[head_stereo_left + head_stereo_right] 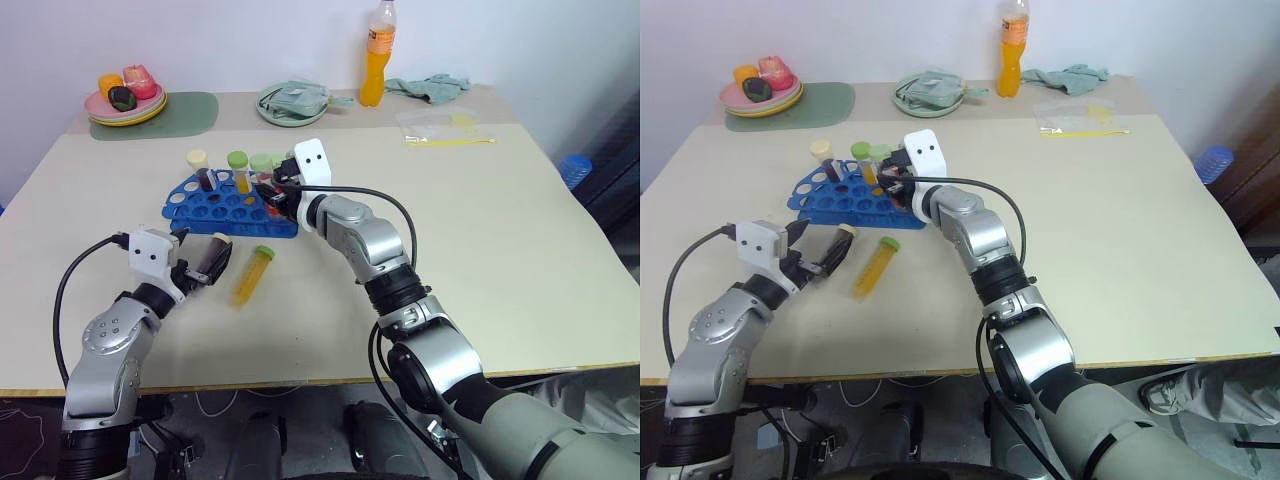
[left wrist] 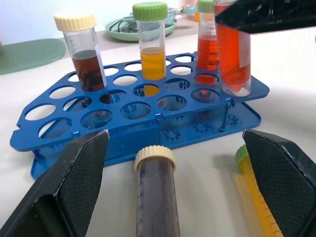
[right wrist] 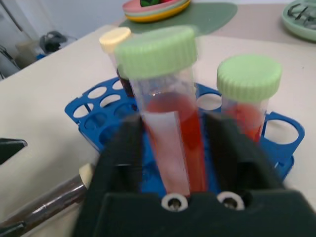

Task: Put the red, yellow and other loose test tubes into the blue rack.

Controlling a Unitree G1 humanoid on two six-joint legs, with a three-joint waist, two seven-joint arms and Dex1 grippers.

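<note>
A broad beige table (image 1: 500, 250) fills the middle of the room, its far edge pushed up to a plain pale wall (image 1: 250, 40) that is evenly lit. A second strip of tabletop (image 1: 240, 100) runs along the back (slightly darker in tone, with a seam between the two). To the right the floor (image 1: 1250, 215) is dark, and a blue ribbed container (image 1: 574, 168) stands beside the table's edge.

Both head views look forward and down from above the counter (image 1: 480, 250), with the blue rack (image 1: 215, 205) left of centre. The left wrist view sits low and close, facing the rack's long front. The right wrist view looks from very close across the same rack (image 3: 86, 111).
</note>
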